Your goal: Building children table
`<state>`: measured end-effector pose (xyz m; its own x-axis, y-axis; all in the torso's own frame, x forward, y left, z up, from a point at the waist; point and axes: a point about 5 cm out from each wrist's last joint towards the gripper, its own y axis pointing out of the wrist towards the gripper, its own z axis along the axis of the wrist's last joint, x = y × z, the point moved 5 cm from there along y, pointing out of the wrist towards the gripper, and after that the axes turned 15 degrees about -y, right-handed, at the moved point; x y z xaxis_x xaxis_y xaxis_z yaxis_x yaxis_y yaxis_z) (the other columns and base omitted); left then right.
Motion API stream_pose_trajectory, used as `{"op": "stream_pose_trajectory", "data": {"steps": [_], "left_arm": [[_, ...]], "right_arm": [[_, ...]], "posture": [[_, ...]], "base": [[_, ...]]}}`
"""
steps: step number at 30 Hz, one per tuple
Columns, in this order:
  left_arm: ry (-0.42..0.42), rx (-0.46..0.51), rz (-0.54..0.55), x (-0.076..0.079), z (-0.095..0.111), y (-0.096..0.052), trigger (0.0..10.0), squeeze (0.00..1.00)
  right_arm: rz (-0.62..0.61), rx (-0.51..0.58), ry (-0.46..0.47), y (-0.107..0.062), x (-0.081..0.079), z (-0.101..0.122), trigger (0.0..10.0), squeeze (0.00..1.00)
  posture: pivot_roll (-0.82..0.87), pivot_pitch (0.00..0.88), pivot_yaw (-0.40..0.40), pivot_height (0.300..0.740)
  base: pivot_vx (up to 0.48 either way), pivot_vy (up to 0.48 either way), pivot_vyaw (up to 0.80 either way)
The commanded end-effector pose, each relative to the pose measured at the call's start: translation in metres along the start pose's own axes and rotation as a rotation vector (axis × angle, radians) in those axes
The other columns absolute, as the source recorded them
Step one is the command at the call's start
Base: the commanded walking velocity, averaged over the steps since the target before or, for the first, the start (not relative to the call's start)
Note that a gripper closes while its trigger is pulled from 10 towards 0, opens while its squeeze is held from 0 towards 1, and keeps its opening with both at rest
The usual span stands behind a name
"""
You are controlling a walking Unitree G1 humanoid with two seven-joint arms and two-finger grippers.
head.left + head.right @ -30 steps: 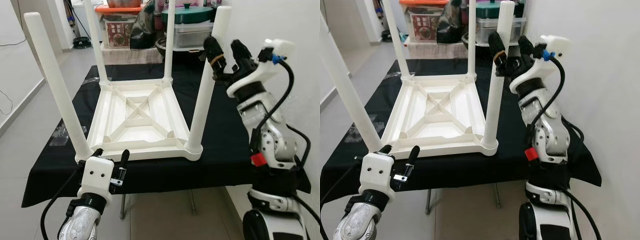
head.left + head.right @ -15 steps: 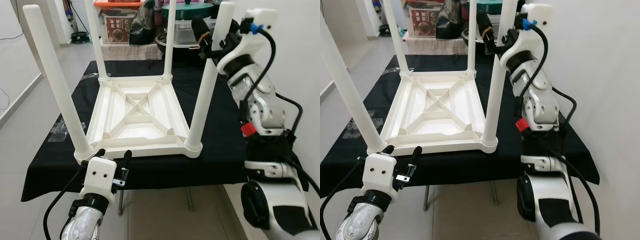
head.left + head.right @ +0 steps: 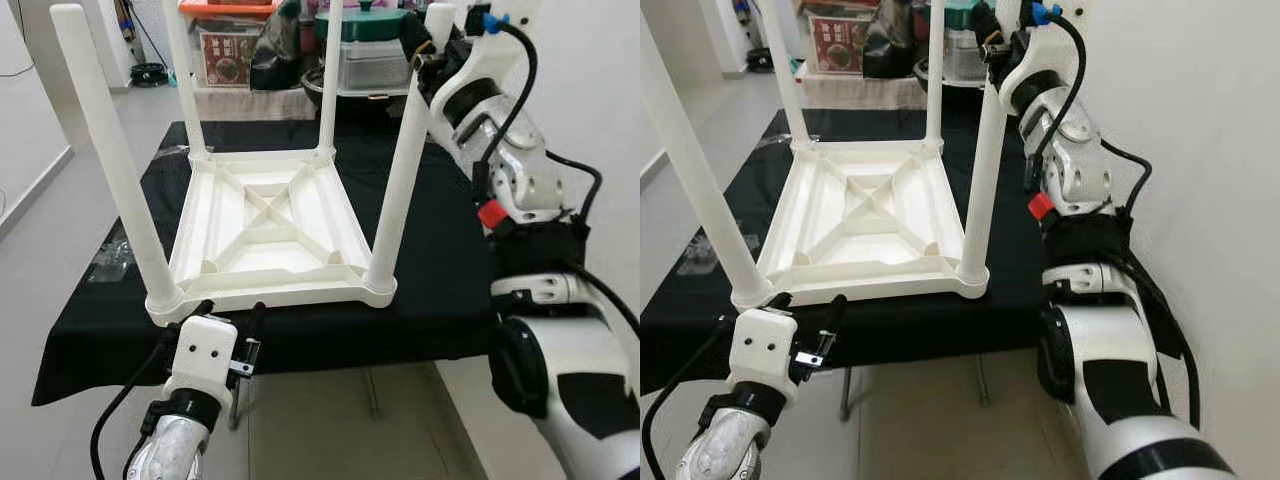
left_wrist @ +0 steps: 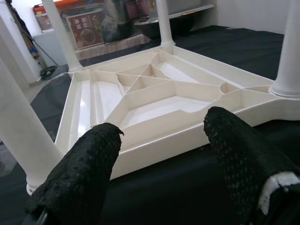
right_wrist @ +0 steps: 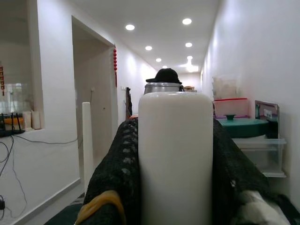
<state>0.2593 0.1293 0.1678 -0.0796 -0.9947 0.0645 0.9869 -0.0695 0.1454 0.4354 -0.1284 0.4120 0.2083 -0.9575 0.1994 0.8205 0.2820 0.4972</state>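
A white plastic children's table (image 3: 265, 225) lies upside down on a black-clothed table (image 3: 440, 230), all its legs pointing up. My right gripper (image 3: 435, 30) is raised at the top of the near right leg (image 3: 395, 170). In the right wrist view its black fingers (image 5: 117, 164) press against both sides of that leg's rounded top (image 5: 176, 159). My left gripper (image 3: 232, 310) hangs low, just in front of the tabletop's near edge, open with nothing between its fingers (image 4: 79, 173). The near left leg (image 3: 110, 160) stands just behind it.
Storage boxes (image 3: 230, 40) and a pot with a green lid (image 3: 365, 25) crowd the space behind the black table. Some clear plastic lies on the cloth at the left. A white wall runs close along the right.
My right gripper has moved from beside the near right leg up onto its top and shut around it. The camera has shifted slightly. The left gripper has stayed put.
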Motion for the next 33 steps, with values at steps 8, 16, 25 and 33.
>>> {"op": "stream_pose_trajectory", "data": {"steps": [8, 16, 25, 33], "left_arm": [[0.013, 0.013, -0.022, 0.004, 0.004, 0.006, 10.0, 0.0], [0.03, 0.01, -0.04, 0.007, 0.007, 0.004, 10.0, 0.0], [0.028, -0.006, -0.057, 0.009, 0.007, 0.001, 10.0, 0.0], [0.03, 0.003, -0.073, 0.01, 0.014, 0.001, 10.0, 0.0]], "right_arm": [[-0.18, -0.128, 0.366, 0.0, 0.028, -0.041, 0.0, 0.0], [-0.401, -0.337, 0.604, -0.037, 0.059, -0.108, 0.0, 0.0], [-0.564, -0.554, 0.833, -0.097, 0.044, -0.192, 0.0, 0.0], [-0.48, -0.697, 0.912, -0.11, -0.021, -0.226, 0.0, 0.0]], "posture": [[0.06, 0.056, -0.078, 0.74], [0.09, 0.086, -0.079, 0.74], [0.1, 0.109, -0.067, 0.74], [0.13, 0.127, -0.064, 0.74]], "base": [[0.0, 0.0, 0.0], [0.0, 0.0, 0.0], [0.0, 0.0, 0.0], [0.0, 0.0, 0.0]]}}
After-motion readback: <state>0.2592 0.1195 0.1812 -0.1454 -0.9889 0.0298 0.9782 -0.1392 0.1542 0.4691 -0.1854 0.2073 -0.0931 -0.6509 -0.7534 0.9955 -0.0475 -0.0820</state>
